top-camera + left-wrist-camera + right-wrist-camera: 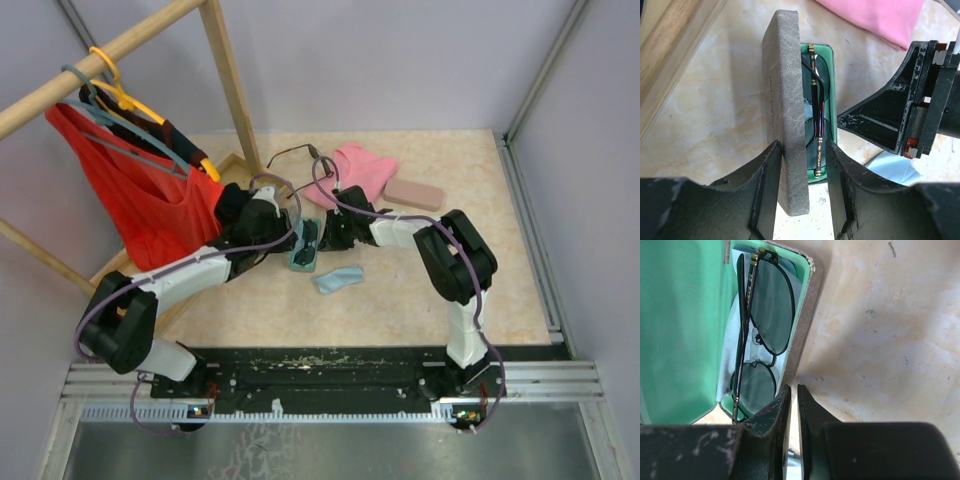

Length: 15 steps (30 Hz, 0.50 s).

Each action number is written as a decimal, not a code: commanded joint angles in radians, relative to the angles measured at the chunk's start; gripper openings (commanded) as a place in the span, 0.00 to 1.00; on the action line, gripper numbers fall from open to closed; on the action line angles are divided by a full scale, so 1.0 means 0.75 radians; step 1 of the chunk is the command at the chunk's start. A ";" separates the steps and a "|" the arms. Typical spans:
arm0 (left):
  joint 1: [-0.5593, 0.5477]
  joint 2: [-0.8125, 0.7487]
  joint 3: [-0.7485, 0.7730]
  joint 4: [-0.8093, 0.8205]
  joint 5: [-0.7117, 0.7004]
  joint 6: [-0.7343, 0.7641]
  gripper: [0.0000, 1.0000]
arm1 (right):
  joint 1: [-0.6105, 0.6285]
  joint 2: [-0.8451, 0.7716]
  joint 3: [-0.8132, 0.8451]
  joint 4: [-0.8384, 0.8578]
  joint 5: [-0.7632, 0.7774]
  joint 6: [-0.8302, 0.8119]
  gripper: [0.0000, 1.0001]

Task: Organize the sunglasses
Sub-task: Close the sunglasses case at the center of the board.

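One pair of sunglasses (767, 305) lies folded inside an open grey case (806, 315) with a green lining, near the middle of the worktop (400, 290). The lenses face up, the arms are tucked along one long side, and a pale cloth shows beneath them. The case's lid (785, 100) stands upright on its long edge beside the tray.

The left end effector (803, 150) stands about half open, with one finger on each side of the case's lid. One finger lies against the outer face of the lid and the other is on its inner side, above the tray. The pictures do not show whether it is squeezing. The right end effector (792, 389) is almost closed, with only a thin slit between its fingers and nothing visible in it. Its tips rest at the case's rim on the side opposite the lid.

A light-blue cloth (338, 279) lies on the worktop just beside the case. A pink case (413, 192) and a pink fabric (360, 168) lie farther back.
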 commanded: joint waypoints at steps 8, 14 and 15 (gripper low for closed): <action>0.123 -0.040 -0.037 0.166 0.103 -0.059 0.48 | 0.010 0.039 0.045 0.000 0.011 -0.034 0.11; 0.202 -0.034 -0.079 0.231 0.159 -0.065 0.48 | 0.010 0.043 0.052 -0.005 0.006 -0.041 0.11; 0.212 -0.036 -0.090 0.252 0.178 -0.070 0.48 | 0.010 0.042 0.053 -0.007 0.006 -0.043 0.11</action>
